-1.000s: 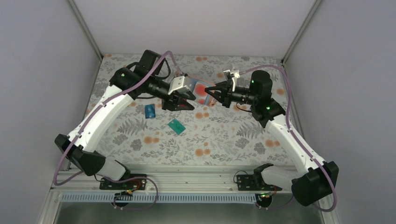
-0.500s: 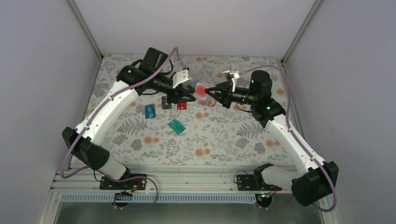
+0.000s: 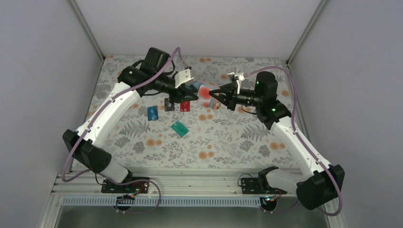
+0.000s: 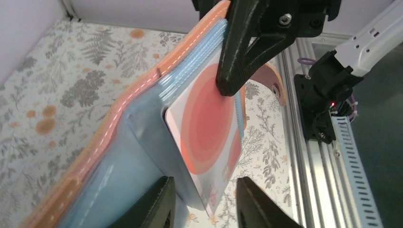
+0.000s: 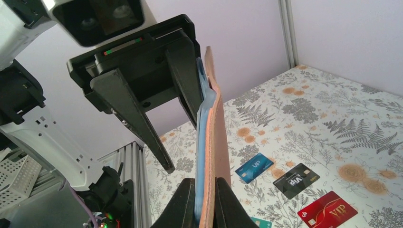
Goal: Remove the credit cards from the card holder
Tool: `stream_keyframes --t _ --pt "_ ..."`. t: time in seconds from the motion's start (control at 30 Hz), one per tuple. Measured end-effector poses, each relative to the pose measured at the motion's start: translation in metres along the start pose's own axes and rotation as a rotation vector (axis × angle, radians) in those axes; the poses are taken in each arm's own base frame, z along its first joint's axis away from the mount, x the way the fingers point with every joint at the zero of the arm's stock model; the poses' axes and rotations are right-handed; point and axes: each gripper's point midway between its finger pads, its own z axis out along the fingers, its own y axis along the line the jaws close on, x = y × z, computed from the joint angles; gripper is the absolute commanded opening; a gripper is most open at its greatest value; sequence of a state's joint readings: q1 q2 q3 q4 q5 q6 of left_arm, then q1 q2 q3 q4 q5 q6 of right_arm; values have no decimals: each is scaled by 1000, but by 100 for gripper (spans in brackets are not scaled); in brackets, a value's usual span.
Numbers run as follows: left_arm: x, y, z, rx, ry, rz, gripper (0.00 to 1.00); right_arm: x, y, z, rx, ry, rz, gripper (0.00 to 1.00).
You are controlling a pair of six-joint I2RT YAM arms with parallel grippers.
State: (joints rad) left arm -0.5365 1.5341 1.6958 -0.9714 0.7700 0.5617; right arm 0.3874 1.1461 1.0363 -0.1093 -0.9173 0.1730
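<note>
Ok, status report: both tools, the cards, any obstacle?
Right tool shut on card holder. Left tool open beside pale card in holder. Blue card, black card, red card, teal card on table. No obstacle seen.

The right fingers [image 5: 227, 209] hide the lower end of the card holder [image 5: 217, 133]. You see only a corner of the teal-green card [image 5: 256, 222], cut off by the bottom edge.

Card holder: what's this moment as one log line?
left gripper: open, beside pale card with red circle | right gripper: shut on orange-and-blue card holder | floral table: blue card, black card, red card, teal card
</note>
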Motion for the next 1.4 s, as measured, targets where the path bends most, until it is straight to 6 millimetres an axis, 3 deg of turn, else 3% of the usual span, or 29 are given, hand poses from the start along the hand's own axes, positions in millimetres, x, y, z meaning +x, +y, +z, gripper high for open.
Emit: stream_keyframes --t 0.07,0.2,0.33,0.63,0.87,1.07,1.4 --pt "-2 -2 0 8 -7 -1 17 0 1 0 -5 1 -1 4" --pt "-4 -6 3 28 -18 6 14 1 4 0 -22 4 0 4" --pt "-4 -7 3 34 -19 5 3 1 6 0 -30 7 2 4" --pt "-4 -10 1 68 -40 -20 2 2 10 -2 -54 12 -4 4" --pt "2 1 -9 85 -94 -92 2 2 11 -3 -55 12 -29 12" --pt "1 0 -11 116 -128 -119 3 3 14 -3 -76 15 -36 5" --pt "-3 -19 -5 186 -134 -78 37 3 16 -3 -90 16 -38 5"
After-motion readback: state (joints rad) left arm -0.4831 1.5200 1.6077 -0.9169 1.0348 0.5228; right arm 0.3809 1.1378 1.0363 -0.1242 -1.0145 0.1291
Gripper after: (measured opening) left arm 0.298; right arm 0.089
